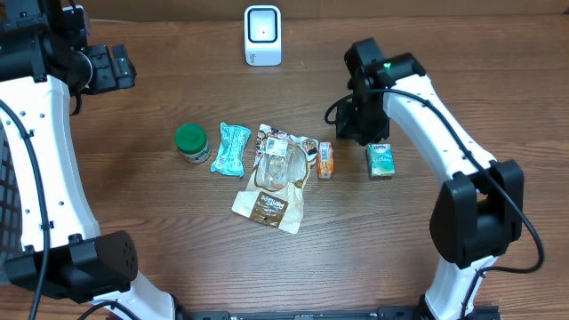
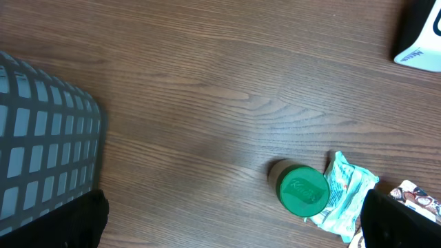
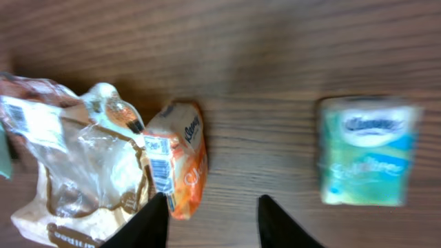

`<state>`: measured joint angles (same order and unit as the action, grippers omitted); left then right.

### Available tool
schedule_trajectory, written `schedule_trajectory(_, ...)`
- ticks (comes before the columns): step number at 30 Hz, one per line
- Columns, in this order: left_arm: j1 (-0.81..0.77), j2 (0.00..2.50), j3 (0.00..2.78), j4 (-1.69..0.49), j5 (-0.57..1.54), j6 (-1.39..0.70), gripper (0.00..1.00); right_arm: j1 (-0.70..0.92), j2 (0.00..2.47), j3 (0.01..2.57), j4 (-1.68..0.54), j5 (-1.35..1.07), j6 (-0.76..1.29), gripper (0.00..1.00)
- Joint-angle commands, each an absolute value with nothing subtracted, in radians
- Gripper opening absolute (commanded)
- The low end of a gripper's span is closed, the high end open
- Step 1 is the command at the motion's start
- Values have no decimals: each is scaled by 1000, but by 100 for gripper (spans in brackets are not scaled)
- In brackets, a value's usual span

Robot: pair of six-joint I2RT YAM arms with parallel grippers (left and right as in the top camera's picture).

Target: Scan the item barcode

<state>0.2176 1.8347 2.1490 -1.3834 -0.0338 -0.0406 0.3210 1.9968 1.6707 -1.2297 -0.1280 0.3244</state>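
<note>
A white barcode scanner [image 1: 263, 34] stands at the back of the table. Several items lie in a row: a green-lidded jar [image 1: 191, 140], a teal packet [image 1: 232, 148], a clear and brown bag [image 1: 277, 178], an orange tissue packet [image 1: 325, 160] and a green tissue pack [image 1: 380, 160]. My right gripper [image 3: 212, 222] hovers mostly closed over bare wood. The orange packet [image 3: 182, 158], barcode label up, lies by its left finger, and the green pack [image 3: 368, 151] lies to its right. My left gripper [image 2: 227, 231] is open and empty, high at the back left, with the jar [image 2: 301, 189] in view below it.
A grey mesh basket [image 2: 41, 138] sits at the left edge of the table. The scanner's corner [image 2: 420, 41] shows at the top right of the left wrist view. The bag [image 3: 76, 158] carries a white barcode label. Bare wood lies in front of the row.
</note>
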Motion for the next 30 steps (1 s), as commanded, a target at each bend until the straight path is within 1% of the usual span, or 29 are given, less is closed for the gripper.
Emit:
schedule_trajectory(1, 216, 1844, 2147, -1383, -25, -14, 99, 337, 2030, 1598, -1187, -200, 283, 31)
schedule_trajectory(3, 216, 1844, 2147, -1383, -25, -14, 99, 340, 2032, 1569, -1153, -196, 283, 27)
schedule_trajectory(6, 216, 1844, 2147, -1383, -25, -14, 99, 354, 2039, 1544, -1130, -124, 284, 24)
schedule_trajectory(11, 216, 1844, 2147, -1383, -25, -14, 100, 382, 2043, 1531, -1126, 33, 331, 24)
schedule_trajectory(15, 216, 1844, 2146, -1383, -25, -14, 100, 403, 2043, 1531, -1103, 2, 323, 24)
schedule_trajectory(18, 216, 1844, 2147, -1383, -25, -14, 99, 439, 2043, 1531, -1080, -57, 268, 24)
schedule_trajectory(22, 216, 1844, 2147, -1383, -25, -14, 100, 529, 2043, 1531, -1061, -65, 218, 24)
schedule_trajectory(26, 216, 1844, 2147, -1383, -25, -14, 99, 607, 2043, 1533, -1043, -65, 215, 24)
schedule_trajectory(30, 216, 1844, 2147, -1383, -25, -14, 99, 646, 2043, 1541, -1024, -66, 220, 30)
